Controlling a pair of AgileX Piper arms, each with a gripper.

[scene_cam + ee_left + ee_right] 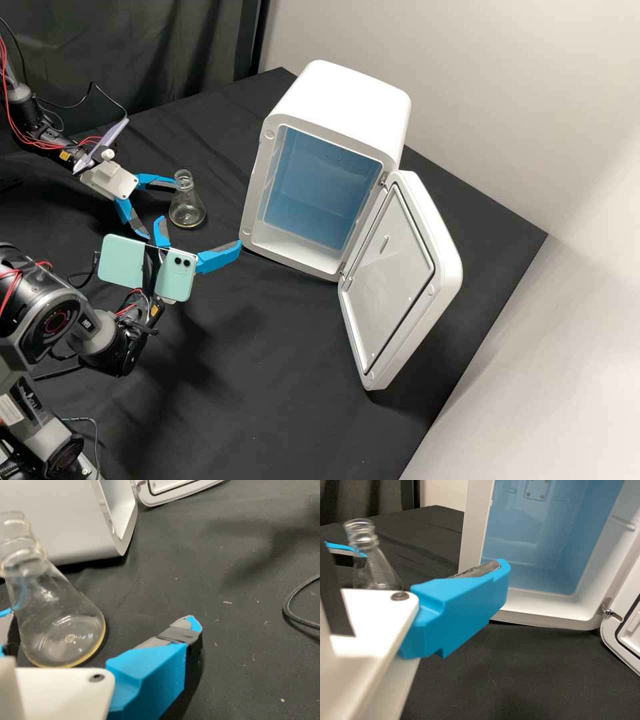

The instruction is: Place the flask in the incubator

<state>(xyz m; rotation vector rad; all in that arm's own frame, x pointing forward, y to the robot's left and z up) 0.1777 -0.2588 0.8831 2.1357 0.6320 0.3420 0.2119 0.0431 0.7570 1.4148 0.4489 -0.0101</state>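
The clear empty conical flask (186,204) stands tilted on the black bench, left of the white incubator (333,133). The incubator's door (395,277) is swung wide, showing the pale blue inside (320,187). My left gripper (160,208) is open, its blue fingers on either side of the flask (50,625), one touching its neck; the other fingertip (189,628) lies beside the flask's base. My right gripper (199,235) is open with nothing in it, just in front of the flask. One of its fingers (470,595) points at the incubator's lower front corner (470,555).
The open door juts out over the bench to the right of the incubator. A black cable (300,605) lies on the cloth near the left arm. Bare black bench (267,360) spreads in front of the incubator, and the bench edge runs along the right side.
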